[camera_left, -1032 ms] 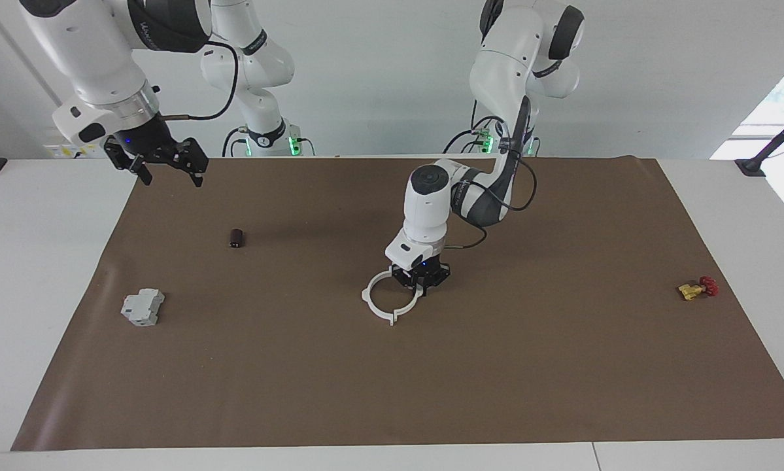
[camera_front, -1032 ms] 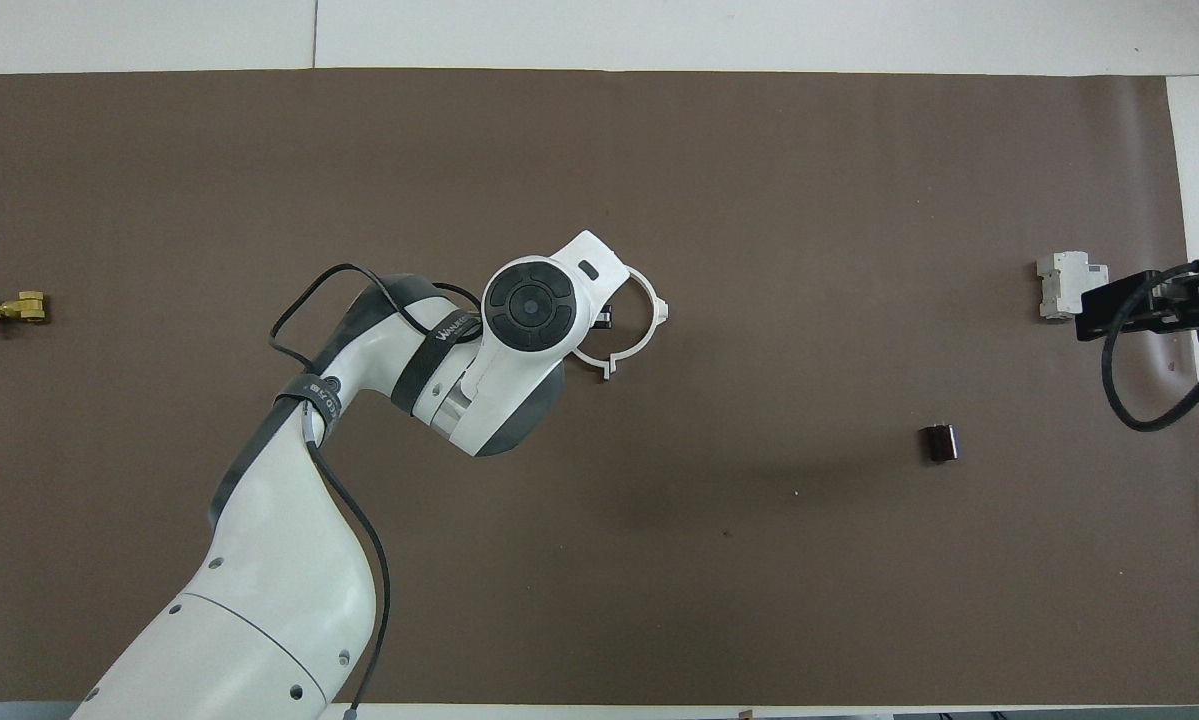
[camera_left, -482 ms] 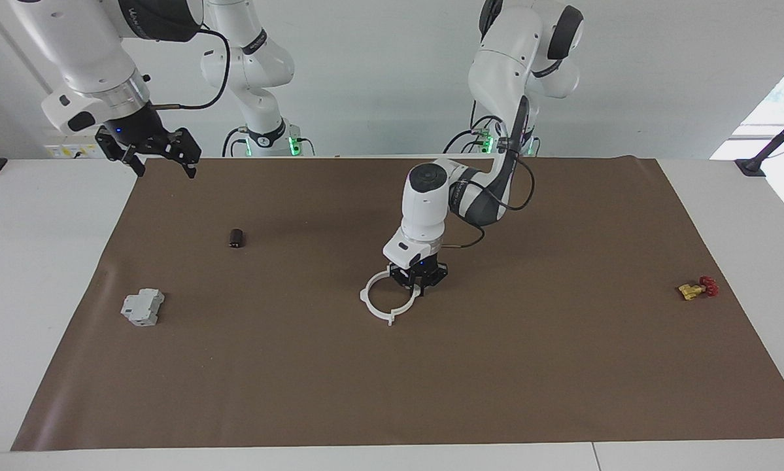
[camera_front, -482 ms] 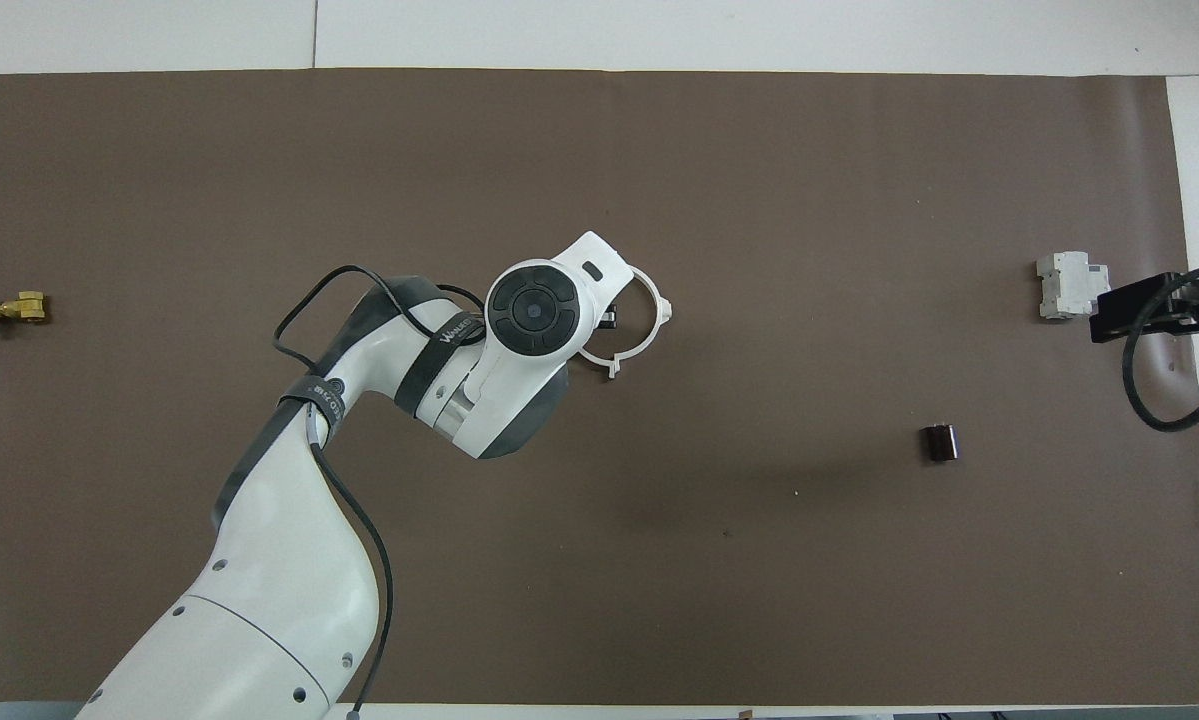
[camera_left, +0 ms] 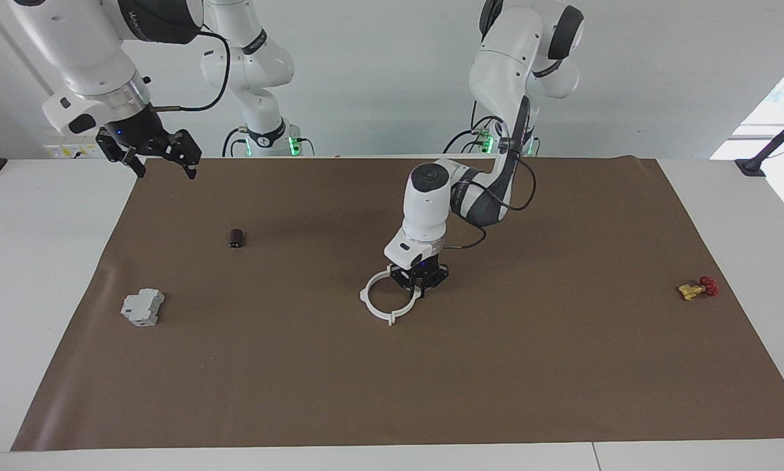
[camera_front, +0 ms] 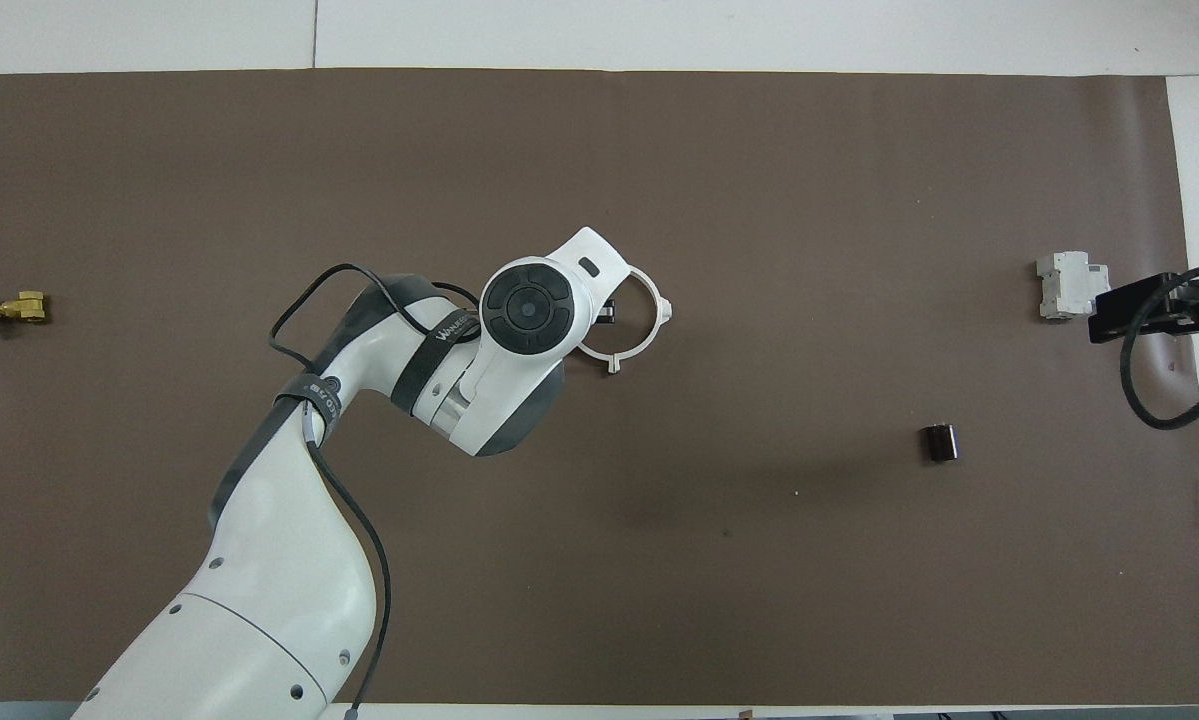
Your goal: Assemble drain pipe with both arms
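The drain pipe point(camera_left: 371, 307) is a thin white ring with small tabs, at the middle of the brown mat. My left gripper point(camera_left: 420, 282) points straight down and is shut on the ring's rim, on the side toward the left arm's end. From above, the left wrist covers that part of the drain pipe point(camera_front: 646, 342), and only a black bit of the left gripper point(camera_front: 607, 313) shows. I cannot tell whether the ring touches the mat. My right gripper point(camera_left: 166, 170) hangs open and empty, high over the middle of the mat's edge at the right arm's end, and shows at the overhead view's edge point(camera_front: 1124, 305).
A grey boxy block point(camera_left: 142, 307) point(camera_front: 1069, 285) lies at the right arm's end. A small dark cylinder point(camera_left: 236, 238) point(camera_front: 939, 442) stands nearer the robots than the block. A yellow-and-red valve piece point(camera_left: 697, 288) point(camera_front: 4, 310) lies at the left arm's end.
The right gripper has barely moved. The left gripper and the ring have barely shifted.
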Robot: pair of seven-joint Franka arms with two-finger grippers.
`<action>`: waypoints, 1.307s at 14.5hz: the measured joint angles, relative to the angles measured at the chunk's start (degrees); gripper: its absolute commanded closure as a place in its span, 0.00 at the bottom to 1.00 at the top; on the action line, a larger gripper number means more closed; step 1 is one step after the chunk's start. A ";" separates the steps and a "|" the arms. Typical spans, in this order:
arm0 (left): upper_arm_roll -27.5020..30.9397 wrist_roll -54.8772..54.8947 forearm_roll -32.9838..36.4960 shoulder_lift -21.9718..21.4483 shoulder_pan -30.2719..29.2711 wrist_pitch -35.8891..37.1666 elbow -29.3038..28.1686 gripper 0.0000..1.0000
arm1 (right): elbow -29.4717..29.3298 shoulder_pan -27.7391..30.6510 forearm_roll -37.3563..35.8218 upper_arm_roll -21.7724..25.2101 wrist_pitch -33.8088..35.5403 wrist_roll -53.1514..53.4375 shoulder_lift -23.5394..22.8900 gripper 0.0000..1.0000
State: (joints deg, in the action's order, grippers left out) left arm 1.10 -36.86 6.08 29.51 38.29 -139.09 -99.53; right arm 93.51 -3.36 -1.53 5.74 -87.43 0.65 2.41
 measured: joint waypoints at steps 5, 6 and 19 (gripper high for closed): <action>0.00 0.00 0.00 0.00 -0.19 -0.45 -0.17 1.00 | 0.01 0.00 0.00 0.00 0.00 0.00 0.00 0.00; 0.00 0.00 0.00 0.00 -0.19 -0.47 -0.21 1.00 | 0.01 0.00 0.00 0.00 0.00 0.00 0.00 0.00; -0.04 -0.11 -0.01 -0.01 -0.15 -3.05 -0.37 0.31 | 0.02 0.00 0.00 0.00 0.00 0.00 0.00 0.00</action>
State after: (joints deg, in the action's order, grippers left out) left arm 1.05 -36.98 6.07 29.50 38.14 -142.14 -99.90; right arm 93.53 -3.36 -1.53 5.74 -87.43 0.65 2.41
